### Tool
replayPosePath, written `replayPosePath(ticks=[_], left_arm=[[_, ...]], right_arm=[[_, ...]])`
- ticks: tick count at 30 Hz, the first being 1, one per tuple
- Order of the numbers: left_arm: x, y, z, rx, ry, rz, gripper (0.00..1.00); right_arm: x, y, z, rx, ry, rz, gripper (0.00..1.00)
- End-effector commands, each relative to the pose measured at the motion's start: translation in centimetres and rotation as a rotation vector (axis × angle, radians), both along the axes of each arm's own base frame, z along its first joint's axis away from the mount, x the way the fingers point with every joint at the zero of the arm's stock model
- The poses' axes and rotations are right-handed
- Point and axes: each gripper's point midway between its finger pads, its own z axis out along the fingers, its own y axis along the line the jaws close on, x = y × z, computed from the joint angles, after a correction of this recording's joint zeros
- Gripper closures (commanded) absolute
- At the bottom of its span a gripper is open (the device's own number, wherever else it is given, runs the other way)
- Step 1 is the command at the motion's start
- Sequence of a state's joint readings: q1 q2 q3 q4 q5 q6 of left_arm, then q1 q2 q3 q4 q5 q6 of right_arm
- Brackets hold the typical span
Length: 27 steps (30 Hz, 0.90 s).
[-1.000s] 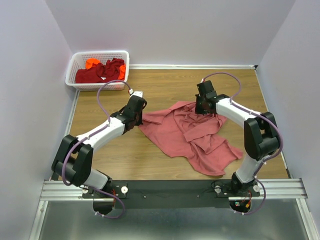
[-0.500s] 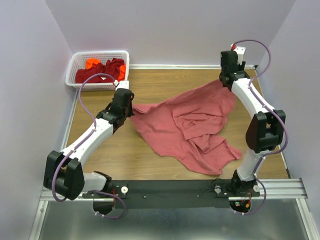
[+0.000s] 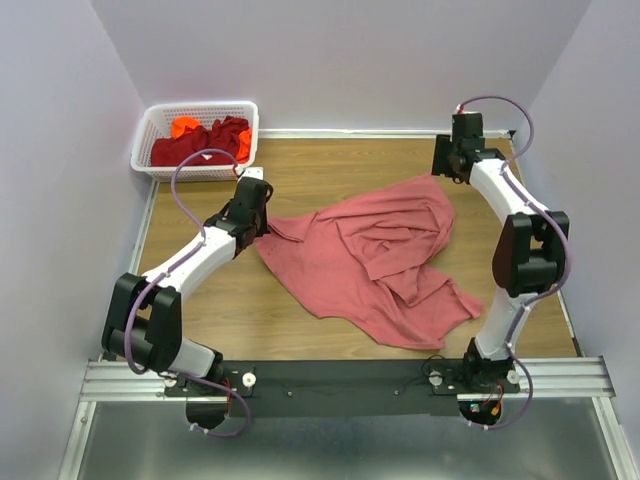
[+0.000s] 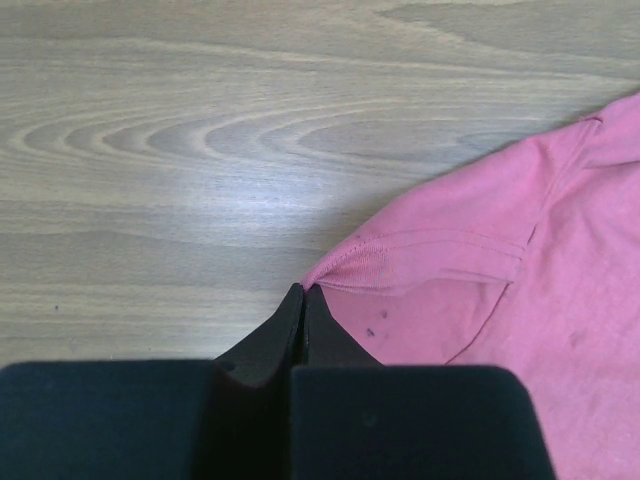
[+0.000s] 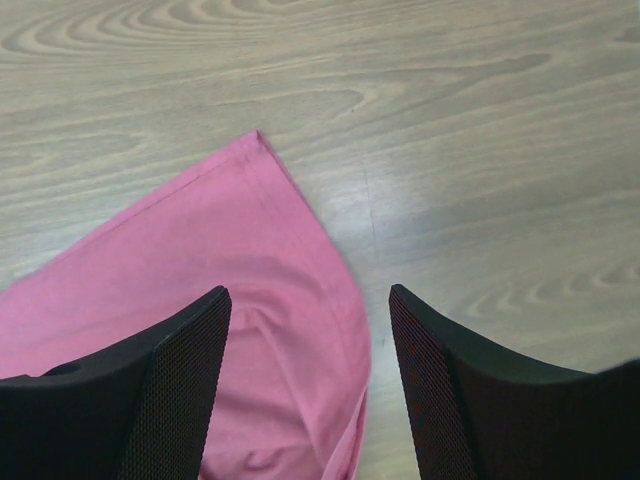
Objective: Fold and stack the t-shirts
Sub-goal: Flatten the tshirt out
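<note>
The large salmon-pink t-shirt (image 3: 380, 262) lies crumpled and partly spread across the middle of the table. My left gripper (image 3: 264, 224) is shut on its left sleeve hem; in the left wrist view the closed tips (image 4: 303, 292) pinch the hem's corner (image 4: 350, 268). At the far right my right gripper (image 3: 447, 166) hangs open just above the shirt's far corner. The right wrist view shows that corner (image 5: 215, 250) flat on the wood, lying loose between the spread fingers (image 5: 310, 292). A dark red t-shirt (image 3: 205, 143) and a bright orange one (image 3: 184, 126) sit bunched in the basket.
The white lattice basket (image 3: 146, 150) stands at the far left corner against the wall. Walls close in the table on the left, back and right. Bare wood (image 3: 330, 165) shows behind the shirt and to its left.
My right gripper carried the shirt's corner out to the far right, then opened and dropped it onto the table. My left gripper pulled the sleeve outward to the left, staying shut.
</note>
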<state>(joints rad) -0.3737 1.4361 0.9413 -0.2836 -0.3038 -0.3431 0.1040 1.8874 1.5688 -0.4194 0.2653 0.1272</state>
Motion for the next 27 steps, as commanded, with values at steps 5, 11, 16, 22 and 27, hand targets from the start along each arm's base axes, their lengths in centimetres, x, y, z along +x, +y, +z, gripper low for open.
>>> replayPosePath(ticks=[5,11,16,22,27], left_arm=[[0.9,0.1,0.4,-0.034,-0.019,0.007,1.00],[0.7,0.0,-0.1,-0.036,0.008,0.003,1.00],[0.7,0.0,-0.1,-0.037,0.017,0.003,1.00],[0.8,-0.3,-0.7,-0.049,0.035,-0.006,1.00],[0.7,-0.3,-1.0,-0.051,0.046,-0.005,1.00]], right_arm=[[3.5,2.0,-5.1,0.063,0.097,0.293,0.31],[5.2,3.0,-8.8,0.066,0.140,0.428,0.31],[6.2,2.4,-11.2,0.028,0.169,0.439,0.30],[7.9,2.4,-12.2,0.018,0.159,0.446,0.30],[8.5,2.3,-13.3,0.045,0.161,0.443,0.31]])
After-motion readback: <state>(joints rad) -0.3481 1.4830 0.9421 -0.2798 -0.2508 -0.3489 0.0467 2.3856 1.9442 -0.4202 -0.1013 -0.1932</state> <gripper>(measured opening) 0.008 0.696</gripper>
